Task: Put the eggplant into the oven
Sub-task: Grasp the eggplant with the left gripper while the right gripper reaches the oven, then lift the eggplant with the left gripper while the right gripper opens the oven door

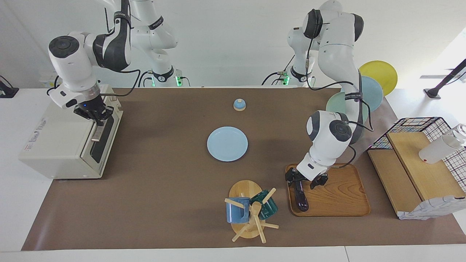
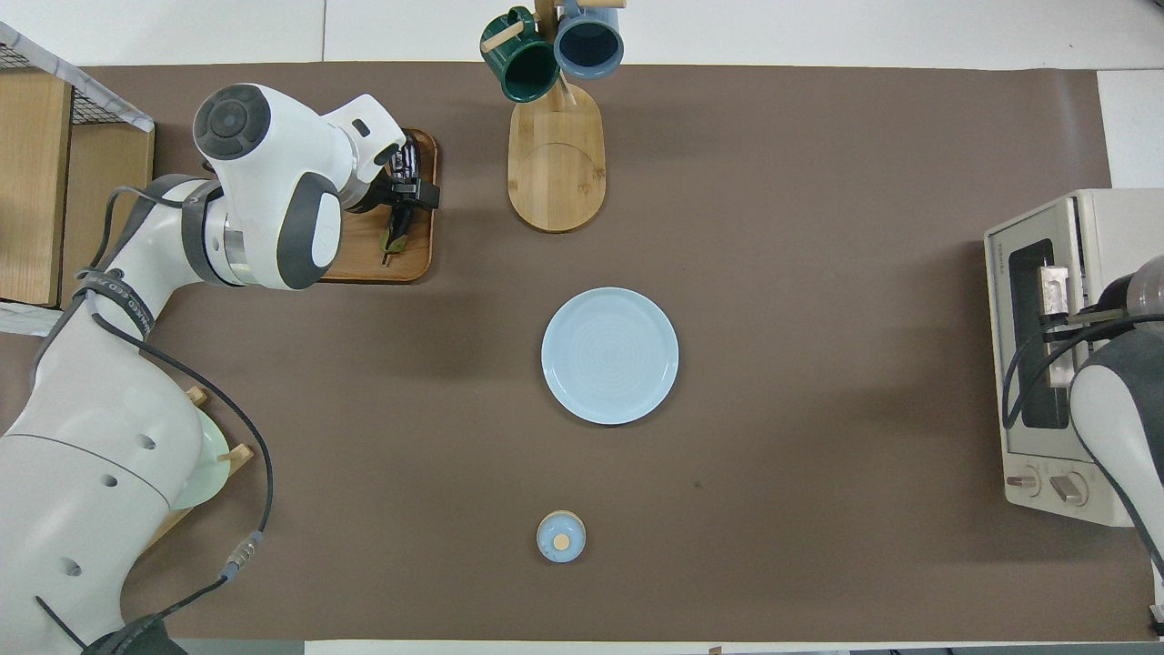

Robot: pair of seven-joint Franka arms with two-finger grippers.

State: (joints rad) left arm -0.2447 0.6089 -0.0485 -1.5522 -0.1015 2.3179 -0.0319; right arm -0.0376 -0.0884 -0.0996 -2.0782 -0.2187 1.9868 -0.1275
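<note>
Now eggplant [image 1: 300, 196] on tray [image 1: 342, 198], stem end between left gripper's [image 1: 305, 180] spread fingers

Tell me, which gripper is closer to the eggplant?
The left gripper: it is down at the eggplant on the wooden tray. The right gripper is at the toaster oven's door handle.

left tool [image 1: 305, 181] over eggplant [image 1: 300, 196], right tool [image 1: 95, 117] at oven [image 1: 62, 145]

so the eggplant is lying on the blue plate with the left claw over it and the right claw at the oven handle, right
Not quite. In the facing view the eggplant lies on the wooden tray, not the blue plate, which holds nothing. The rest holds: the left claw is over it, and the right claw is at the oven handle.
</note>
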